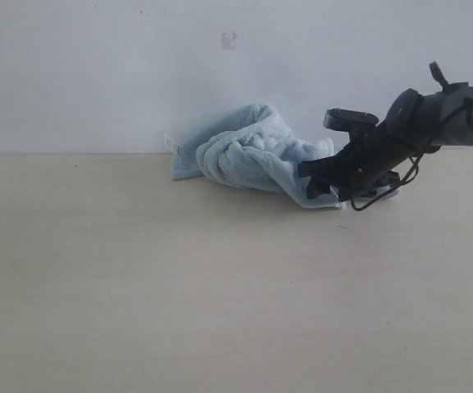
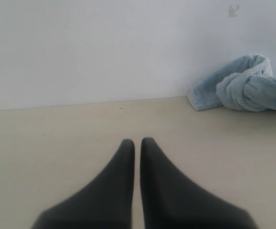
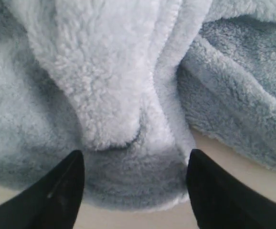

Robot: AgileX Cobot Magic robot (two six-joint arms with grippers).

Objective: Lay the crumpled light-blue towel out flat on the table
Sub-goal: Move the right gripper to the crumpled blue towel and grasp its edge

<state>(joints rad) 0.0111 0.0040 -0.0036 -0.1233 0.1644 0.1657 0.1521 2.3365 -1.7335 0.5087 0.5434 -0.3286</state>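
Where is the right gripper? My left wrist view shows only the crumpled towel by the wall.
Observer: The right gripper is low at the towel's right end in the exterior view.
Operator: Is it open?
Observer: Yes. In the right wrist view its fingertips stand wide apart, with a thick towel fold between them.
Operator: Does that end lie on the table?
Observer: Yes, its edge rests on the table just beneath the gripper.
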